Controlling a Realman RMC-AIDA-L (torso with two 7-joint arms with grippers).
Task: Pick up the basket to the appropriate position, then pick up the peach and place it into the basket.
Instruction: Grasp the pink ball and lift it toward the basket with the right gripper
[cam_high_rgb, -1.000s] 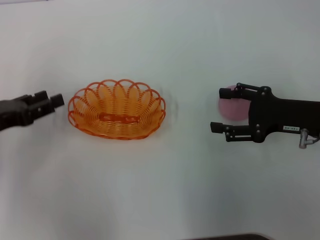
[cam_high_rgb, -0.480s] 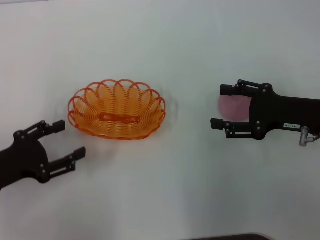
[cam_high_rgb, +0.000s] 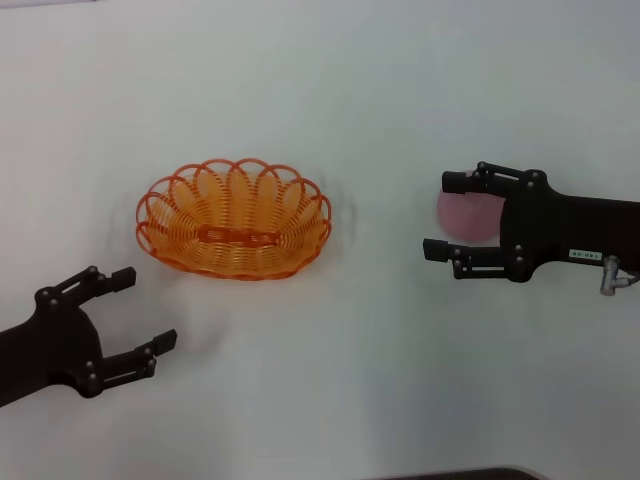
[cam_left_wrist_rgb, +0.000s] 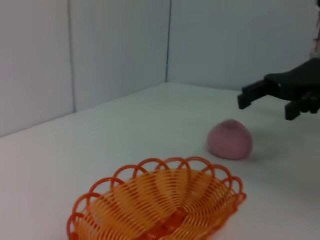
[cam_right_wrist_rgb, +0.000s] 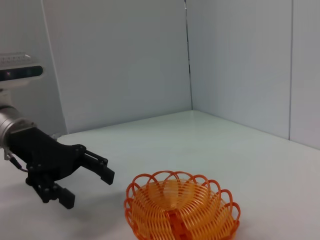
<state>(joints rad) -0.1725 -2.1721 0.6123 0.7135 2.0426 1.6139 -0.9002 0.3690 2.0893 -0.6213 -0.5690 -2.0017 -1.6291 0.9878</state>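
Matte black grippers (cam_high_rgb: 435, 216) with slim linked fingers, apparently screw-studded.

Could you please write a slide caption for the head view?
Open right gripper hovers above the peach; open left gripper sits near the empty basket.

Lab test booth: bare white table (cam_high_rgb: 330, 90), plain panel walls (cam_right_wrist_rgb: 115, 65) (seamed)
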